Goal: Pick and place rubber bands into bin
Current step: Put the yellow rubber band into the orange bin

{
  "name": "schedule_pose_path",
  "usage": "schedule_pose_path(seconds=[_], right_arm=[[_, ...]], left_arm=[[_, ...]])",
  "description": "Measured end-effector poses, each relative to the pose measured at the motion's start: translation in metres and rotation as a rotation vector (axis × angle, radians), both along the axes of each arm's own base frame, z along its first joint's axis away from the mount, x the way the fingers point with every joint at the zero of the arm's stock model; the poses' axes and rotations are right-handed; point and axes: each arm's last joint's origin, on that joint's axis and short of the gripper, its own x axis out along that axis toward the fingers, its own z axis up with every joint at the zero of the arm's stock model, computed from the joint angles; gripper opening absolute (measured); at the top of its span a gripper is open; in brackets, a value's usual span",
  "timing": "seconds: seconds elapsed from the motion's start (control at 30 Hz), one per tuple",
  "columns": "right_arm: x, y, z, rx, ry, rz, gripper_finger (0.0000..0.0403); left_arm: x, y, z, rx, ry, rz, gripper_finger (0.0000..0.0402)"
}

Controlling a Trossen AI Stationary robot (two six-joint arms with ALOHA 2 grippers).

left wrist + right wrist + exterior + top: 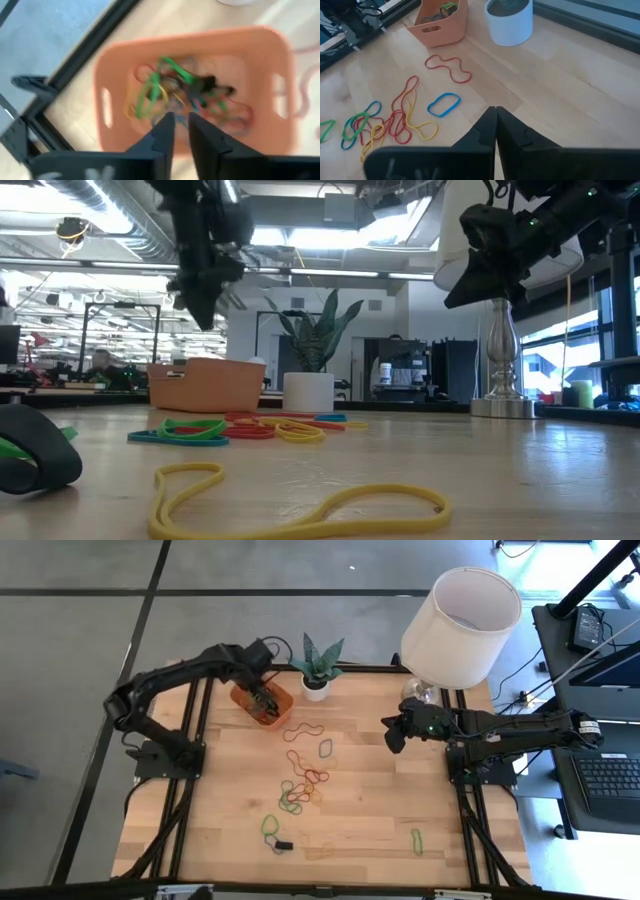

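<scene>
Hovering over the bin [264,705], left gripper [263,698]; rubber bands [303,790] litter the desk [370,830]. Low view: bin beside plant pot [308,392]. Left wrist: fingers [162,131] slightly parted, seemingly empty. Right gripper [496,131] pressed together, idle. Risk: a band snagging on a finger, lifting out.

From straight overhead, the high view takes in the whole table [350,840], both arms and the floor around it. Down at tabletop level, the low view looks flat across the wood into the room behind (a yellow band fills its foreground, very near the lens). The left wrist view peers steeply down, close over the bin [200,85]. The right wrist view looks forward and down across the table from farther back, and it catches that same bin [440,20] beside the white pot [510,22], which the high and low views share too.
</scene>
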Motion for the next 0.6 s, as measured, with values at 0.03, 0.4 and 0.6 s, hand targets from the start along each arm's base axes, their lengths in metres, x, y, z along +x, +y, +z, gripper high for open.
schedule_pose_path(seconds=[0.03, 0.4, 0.6], right_arm=[[0.000, 0.000, 0.000, 0.000, 0.000, 0.000, 0.0012], [0.000, 0.000, 0.000, 0.000, -0.001, 0.000, 0.0012], [0.000, 0.000, 0.000, 0.000, -0.002, 0.001, 0.0012]], left_arm=[[0.001, -0.009, 0.003, -0.002, -0.001, 0.004, 0.0032], [0.020, -0.116, 0.023, -0.002, -0.127, 0.065, 0.0002], [0.027, -0.173, 0.017, -0.025, -0.192, 0.079, 0.0002]])
